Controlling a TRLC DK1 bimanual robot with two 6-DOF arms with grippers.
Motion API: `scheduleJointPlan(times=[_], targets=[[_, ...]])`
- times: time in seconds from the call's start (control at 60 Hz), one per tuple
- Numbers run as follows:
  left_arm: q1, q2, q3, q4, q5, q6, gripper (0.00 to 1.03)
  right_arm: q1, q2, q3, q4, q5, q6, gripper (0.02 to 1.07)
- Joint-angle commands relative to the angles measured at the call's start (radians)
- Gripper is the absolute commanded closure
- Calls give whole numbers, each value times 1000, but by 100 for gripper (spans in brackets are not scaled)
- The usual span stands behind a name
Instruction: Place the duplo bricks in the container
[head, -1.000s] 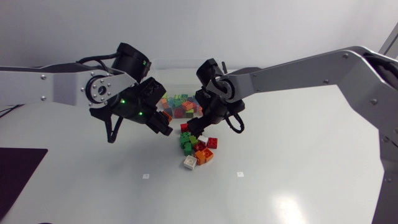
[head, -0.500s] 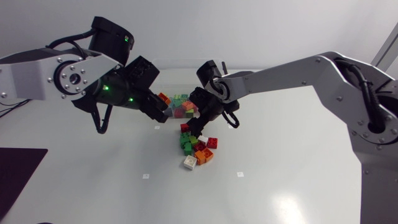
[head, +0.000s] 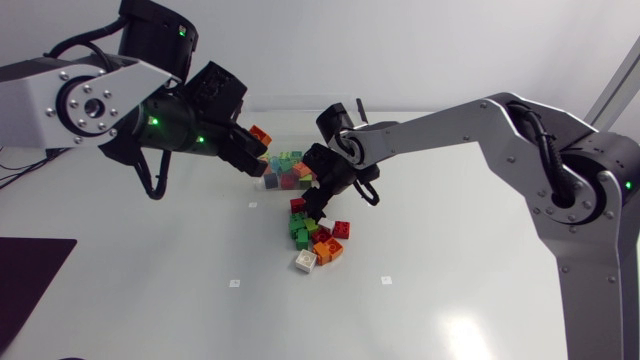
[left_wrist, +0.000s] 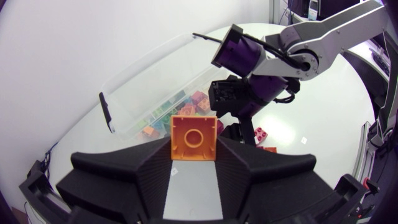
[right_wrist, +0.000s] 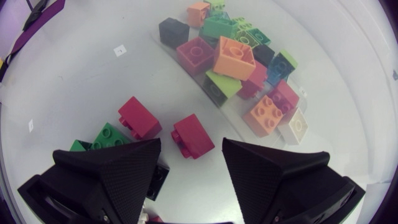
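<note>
My left gripper (head: 258, 141) is shut on an orange duplo brick (head: 261, 133) and hangs over the near left corner of the clear container (head: 262, 176), which holds several coloured bricks. In the left wrist view the orange brick (left_wrist: 194, 137) sits with its hollow underside to the camera between the fingers of the left gripper (left_wrist: 194, 148), with the container (left_wrist: 149, 62) ahead. My right gripper (head: 316, 198) stands open low over the pile of loose bricks (head: 318, 238) in front of the container. From the right wrist, a red brick (right_wrist: 193, 137) lies between the fingertips of the right gripper (right_wrist: 190, 155), touching neither.
Beside the right gripper lie a second red brick (right_wrist: 139, 117) and a green one (right_wrist: 109, 134). The container's wall (right_wrist: 219, 107) runs just ahead of them. A white brick (head: 305, 261) and an orange one (head: 327, 251) mark the pile's near edge.
My left gripper has risen while staying over the container's corner, carrying the orange brick. The right gripper has stayed at the pile and its fingers have drawn closer together.
</note>
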Motion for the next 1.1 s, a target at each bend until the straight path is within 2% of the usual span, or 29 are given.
scheduleJointPlan(times=[0.0,0.15,0.25,0.6,1.083], targets=[[2,-28,39,8,0,-6,94,-1,27,16,16,-13,-24,55],[1,-38,47,11,0,-7,94,7,33,23,8,-15,-24,63],[4,-41,56,11,0,-6,94,15,38,19,5,-10,-24,78],[10,2,147,32,7,-15,94,12,-102,-152,59,4,-8,79],[28,209,228,125,34,-41,94,-13,-526,-400,61,2,29,79]])
